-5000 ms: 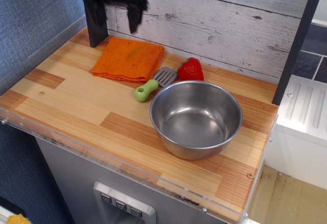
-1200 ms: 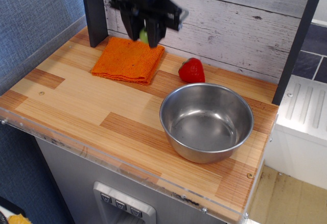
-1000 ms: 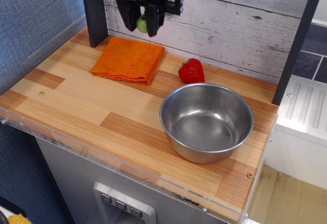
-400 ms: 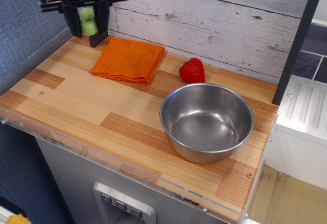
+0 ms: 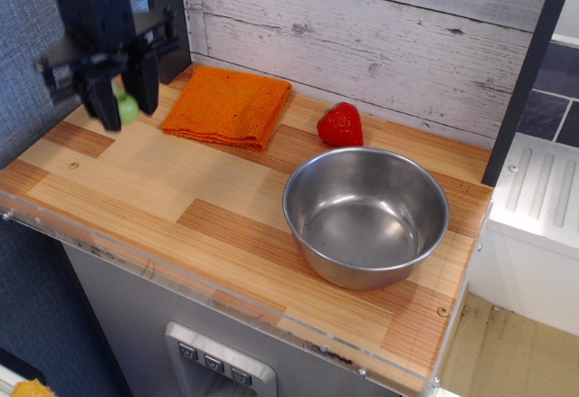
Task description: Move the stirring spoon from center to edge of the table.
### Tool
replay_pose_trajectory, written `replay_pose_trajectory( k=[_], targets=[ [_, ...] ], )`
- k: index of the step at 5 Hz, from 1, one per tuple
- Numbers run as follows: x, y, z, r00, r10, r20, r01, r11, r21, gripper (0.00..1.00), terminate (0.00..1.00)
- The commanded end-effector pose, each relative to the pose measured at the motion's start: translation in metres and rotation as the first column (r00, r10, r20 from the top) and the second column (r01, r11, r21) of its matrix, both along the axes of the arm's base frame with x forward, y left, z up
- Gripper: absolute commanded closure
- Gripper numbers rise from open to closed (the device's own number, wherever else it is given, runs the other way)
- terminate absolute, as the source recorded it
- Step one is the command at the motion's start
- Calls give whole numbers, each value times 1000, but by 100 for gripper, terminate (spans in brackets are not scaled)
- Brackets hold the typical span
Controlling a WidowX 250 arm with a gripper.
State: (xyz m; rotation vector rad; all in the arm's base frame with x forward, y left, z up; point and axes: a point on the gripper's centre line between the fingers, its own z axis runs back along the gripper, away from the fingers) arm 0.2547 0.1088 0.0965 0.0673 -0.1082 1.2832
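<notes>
Observation.image: one stirring spoon [image 5: 128, 108], one bowl [image 5: 365, 213].

Table [image 5: 163, 184]: light wood plank top, darker brown patches, clear acrylic strip along front and left edges. Orange cloth [image 5: 228, 104] folded, flat at back, left of centre, just before plank wall. Red strawberry toy [image 5: 340, 125] at back, right of cloth, apart from it, just behind bowl rim. Steel bowl [image 5: 365, 213] upright, empty, on right half, near front-right corner. Dark post [image 5: 172, 26] stands on back-left corner, just beside cloth.
</notes>
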Motion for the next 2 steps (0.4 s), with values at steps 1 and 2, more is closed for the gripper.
replay_pose_trajectory(
  k=[1, 2],
  targets=[
    [-17, -14, -35, 990, 142, -9, -142, 989, -42, 100, 0],
    [-7, -16, -54, 989, 144, -16, -145, 989, -34, 100, 0]
  ],
)
